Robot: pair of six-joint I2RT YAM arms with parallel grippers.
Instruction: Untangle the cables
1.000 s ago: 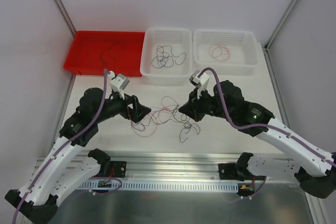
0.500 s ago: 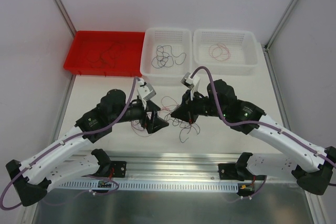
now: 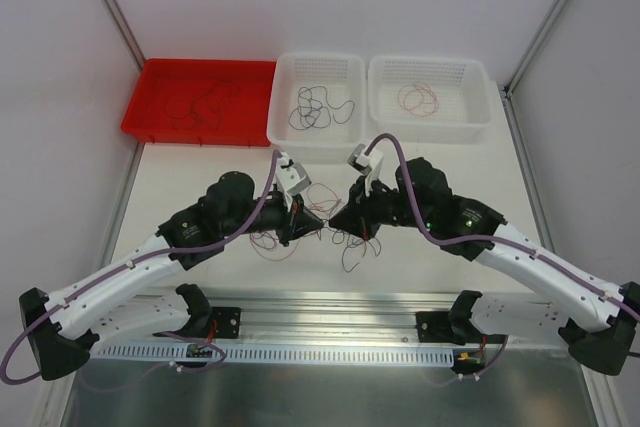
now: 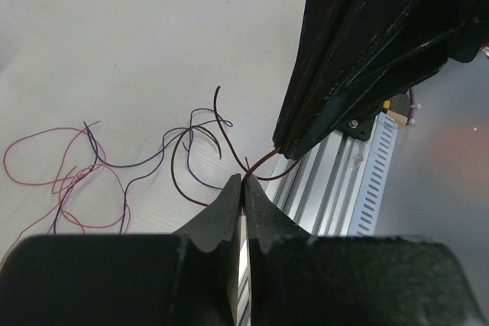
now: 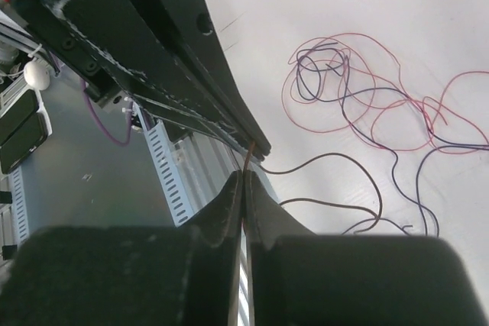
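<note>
A tangle of thin red, dark purple and dark red cables [image 3: 352, 239] lies on the white table between the two arms. My left gripper [image 3: 318, 219] and right gripper [image 3: 336, 220] meet tip to tip well above it. In the left wrist view the left gripper [image 4: 243, 181] is shut on a dark red cable [image 4: 261, 163] that runs straight into the right gripper's tip. In the right wrist view the right gripper [image 5: 247, 175] is shut on that same short strand [image 5: 250, 155]. Loose red and purple loops [image 4: 84, 181] [image 5: 344, 89] trail on the table beside them.
At the back stand a red tray [image 3: 150, 119] with dark strands, a white basket [image 3: 276, 112] with black strands and a second white basket [image 3: 482, 107] with red strands. An aluminium rail [image 3: 330, 309] runs along the near table edge.
The left arm swung right from the left side of the tangle to meet the right gripper, and its jaws went from open to shut on the strand. The right gripper shifted slightly left.
</note>
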